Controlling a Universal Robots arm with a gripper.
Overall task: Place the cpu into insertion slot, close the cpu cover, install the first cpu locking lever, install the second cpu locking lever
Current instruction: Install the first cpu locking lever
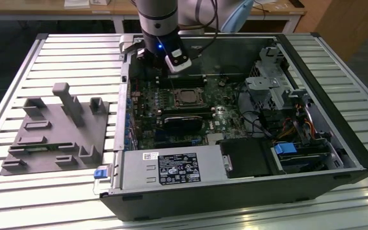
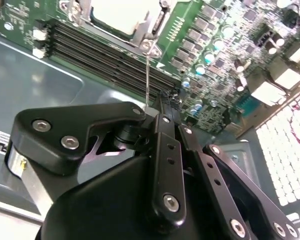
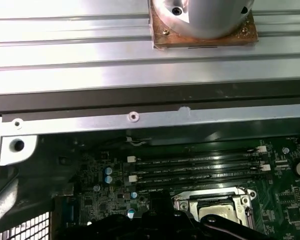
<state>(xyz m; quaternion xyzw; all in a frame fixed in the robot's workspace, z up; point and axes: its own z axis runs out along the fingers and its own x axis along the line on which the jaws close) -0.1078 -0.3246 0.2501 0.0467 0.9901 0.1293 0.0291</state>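
Silvery, the cpu [image 3: 221,212] lies in the insertion slot [image 1: 175,97] with the cpu cover [image 3: 210,192] framing it—the gripper [image 2: 160,105] hangs beside, over the memory slots [image 2: 105,52], a thin wire lever [image 2: 147,75] reaching its tip—its fingers together.

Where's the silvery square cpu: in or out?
In: the dull silvery square cpu lies flat within the silver-rimmed insertion slot.

The cpu [image 1: 185,97] has a dull silvery metal top. The cpu cover [image 3: 212,192] is shinier bare metal. The desk [image 1: 75,52] is ribbed metal with a sheen. The grey holder block [image 1: 56,129] looks like matt plastic.
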